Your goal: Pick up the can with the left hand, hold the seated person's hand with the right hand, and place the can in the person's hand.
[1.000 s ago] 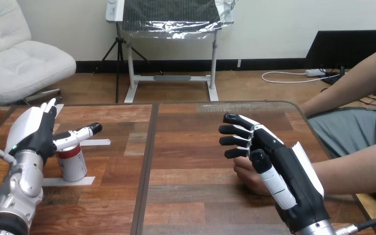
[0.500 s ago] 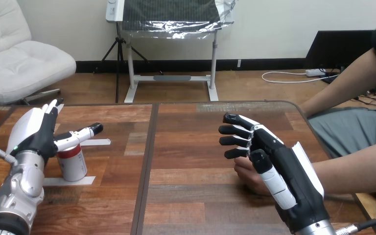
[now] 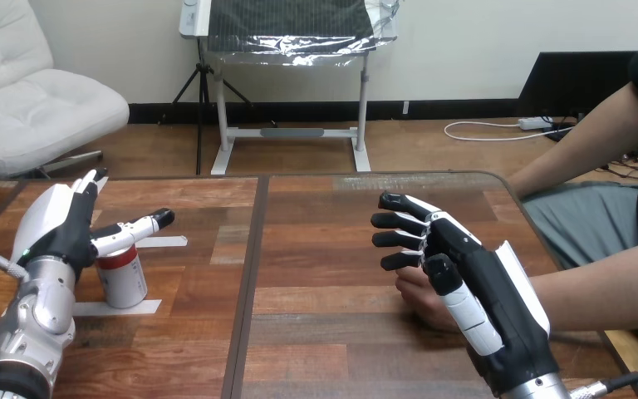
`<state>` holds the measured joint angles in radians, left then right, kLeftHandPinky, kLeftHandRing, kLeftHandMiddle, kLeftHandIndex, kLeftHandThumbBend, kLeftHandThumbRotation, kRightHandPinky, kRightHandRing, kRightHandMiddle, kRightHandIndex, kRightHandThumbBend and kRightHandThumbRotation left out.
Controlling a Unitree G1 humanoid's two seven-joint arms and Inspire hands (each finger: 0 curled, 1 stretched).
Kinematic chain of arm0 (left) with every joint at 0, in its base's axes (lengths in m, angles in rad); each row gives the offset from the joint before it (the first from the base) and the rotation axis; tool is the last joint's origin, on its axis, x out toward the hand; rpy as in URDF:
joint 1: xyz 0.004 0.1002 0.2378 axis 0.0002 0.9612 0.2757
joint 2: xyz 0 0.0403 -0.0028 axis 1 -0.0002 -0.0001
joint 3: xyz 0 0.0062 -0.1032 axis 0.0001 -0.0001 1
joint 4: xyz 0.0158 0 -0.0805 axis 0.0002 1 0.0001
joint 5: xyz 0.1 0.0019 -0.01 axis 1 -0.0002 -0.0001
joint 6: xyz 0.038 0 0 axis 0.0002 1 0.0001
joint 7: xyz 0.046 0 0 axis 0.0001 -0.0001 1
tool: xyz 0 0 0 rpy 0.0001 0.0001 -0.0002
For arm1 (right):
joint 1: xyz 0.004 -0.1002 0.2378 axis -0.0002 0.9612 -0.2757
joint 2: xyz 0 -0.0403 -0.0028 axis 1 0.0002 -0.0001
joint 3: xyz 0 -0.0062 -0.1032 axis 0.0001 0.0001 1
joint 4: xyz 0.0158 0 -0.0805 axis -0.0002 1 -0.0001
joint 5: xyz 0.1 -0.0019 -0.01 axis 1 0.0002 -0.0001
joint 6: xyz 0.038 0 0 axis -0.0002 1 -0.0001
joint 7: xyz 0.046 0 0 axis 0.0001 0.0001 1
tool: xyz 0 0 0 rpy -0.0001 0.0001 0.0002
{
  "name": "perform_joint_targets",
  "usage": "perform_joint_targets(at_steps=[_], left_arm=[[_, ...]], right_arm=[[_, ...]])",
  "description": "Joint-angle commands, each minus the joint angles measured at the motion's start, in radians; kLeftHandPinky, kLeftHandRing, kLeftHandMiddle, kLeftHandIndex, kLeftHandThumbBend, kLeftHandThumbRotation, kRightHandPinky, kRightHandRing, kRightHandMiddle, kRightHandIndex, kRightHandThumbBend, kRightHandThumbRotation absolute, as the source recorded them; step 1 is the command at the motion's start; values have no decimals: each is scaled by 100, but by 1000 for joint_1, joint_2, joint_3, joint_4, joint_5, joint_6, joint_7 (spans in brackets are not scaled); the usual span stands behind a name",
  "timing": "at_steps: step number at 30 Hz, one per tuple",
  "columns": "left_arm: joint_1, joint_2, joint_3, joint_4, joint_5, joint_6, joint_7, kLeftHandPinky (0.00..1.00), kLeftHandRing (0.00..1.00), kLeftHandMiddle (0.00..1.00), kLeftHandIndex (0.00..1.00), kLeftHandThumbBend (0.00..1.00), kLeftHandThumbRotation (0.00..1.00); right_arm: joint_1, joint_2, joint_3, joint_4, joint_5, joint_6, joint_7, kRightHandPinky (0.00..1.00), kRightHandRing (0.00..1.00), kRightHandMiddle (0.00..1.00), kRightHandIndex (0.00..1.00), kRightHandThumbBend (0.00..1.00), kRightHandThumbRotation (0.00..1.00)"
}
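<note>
Standing upright at lower left, the can is just right of the left hand, whose fingers are straight, gripping nothing. The right hand, open too, is over the person's hand.

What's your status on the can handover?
Left hand open beside the can, thumb above it. Right hand open over the person's hand, no hold seen. Bare table between them.

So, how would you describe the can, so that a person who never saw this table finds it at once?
On the left half of the brown wooden table, a small upright metal can, silver with a red top band, stands between two white tape strips, under the thumb of the robot's left hand. Nothing else on the table is a standing cylinder.
</note>
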<state>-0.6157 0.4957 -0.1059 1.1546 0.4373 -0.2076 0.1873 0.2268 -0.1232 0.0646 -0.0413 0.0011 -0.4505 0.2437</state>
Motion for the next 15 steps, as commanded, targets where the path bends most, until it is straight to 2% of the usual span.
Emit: perform_joint_targets(at_steps=[1,8,15], left_arm=[[-30,-6,-9,-9,-12,11,5,91,95,95,94,79,64],[-29,-11,-8,-8,-12,20,15,80,90,93,92,82,64],[-27,-14,-10,-8,-9,22,22,73,86,92,92,83,64]], right_arm=[[-36,-1,-4,-46,5,-23,-9,66,75,79,82,94,93],[-36,0,-5,-45,10,-23,-8,66,75,79,82,93,93],[-35,-3,-6,-49,10,-18,-7,66,75,79,82,94,93]])
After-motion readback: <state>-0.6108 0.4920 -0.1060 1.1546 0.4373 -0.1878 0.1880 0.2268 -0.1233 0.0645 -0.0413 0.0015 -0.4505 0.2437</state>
